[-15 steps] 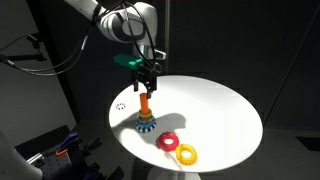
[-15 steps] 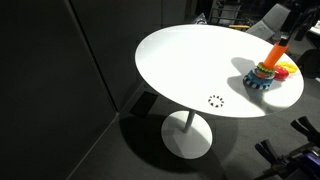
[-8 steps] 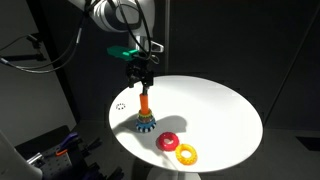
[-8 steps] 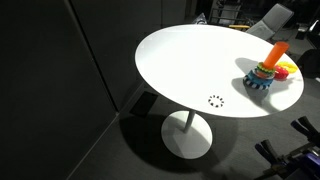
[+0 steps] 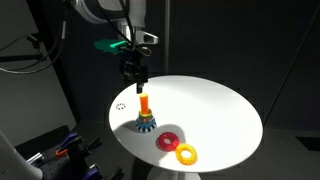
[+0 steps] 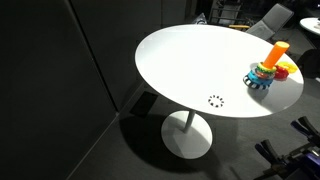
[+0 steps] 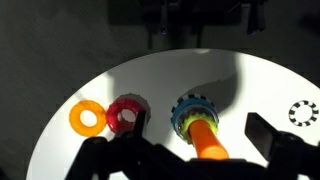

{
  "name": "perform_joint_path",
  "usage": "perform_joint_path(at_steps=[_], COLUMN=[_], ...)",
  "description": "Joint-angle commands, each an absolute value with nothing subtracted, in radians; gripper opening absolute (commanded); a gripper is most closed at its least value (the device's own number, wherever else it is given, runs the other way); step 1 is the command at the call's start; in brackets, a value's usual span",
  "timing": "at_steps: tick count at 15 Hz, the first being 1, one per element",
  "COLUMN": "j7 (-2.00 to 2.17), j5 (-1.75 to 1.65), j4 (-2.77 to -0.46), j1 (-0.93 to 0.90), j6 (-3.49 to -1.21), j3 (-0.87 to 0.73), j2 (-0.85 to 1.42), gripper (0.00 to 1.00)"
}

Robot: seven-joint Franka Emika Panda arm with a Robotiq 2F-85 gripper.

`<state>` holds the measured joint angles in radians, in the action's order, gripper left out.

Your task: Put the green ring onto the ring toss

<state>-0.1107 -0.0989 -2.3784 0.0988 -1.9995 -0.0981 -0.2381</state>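
**Ring on the peg: the danger now is a knock from above**

A dark room surrounds a round white table [image 5: 215, 110], lit from overhead. Nearest the wrist camera are the fingers [image 7: 283, 145] of the gripper [image 5: 134, 80], spread wide with nothing held between them. The gripper hangs straight above the toy.

Just below it stands the ring toss [image 5: 146, 112], its orange peg [image 7: 205, 140] pointing up into the gap. The green ring [image 7: 183, 120] sits around the foot of the peg, on the blue base [image 7: 195, 101]. I cannot tell whether it lies quite flat. Past the base a red ring [image 7: 127, 114] lies just beside it, with an orange-yellow ring [image 7: 87, 117] next to that, both flat on the table.

The task looks done, so the risk is undoing it. A dip or sideways drift of the arm could catch the peg tip on a finger and tip the toy. In an exterior view it stands near the table's edge, so a toppled toy might roll off. A low sweep towards the loose rings could also scatter them.
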Motion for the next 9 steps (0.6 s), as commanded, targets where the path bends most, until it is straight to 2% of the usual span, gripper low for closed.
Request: perform_joint_path(at_steps=[1,9], j7=[-0.092,-0.108], j5=[-0.103,-0.099], j4=[-2.432,-2.434], j1=[0.114,0.111], j6=[-1.978,-1.991], j3=[-0.111,-0.115], j2=[-0.332,-0.325], gripper=[1.0,1.0])
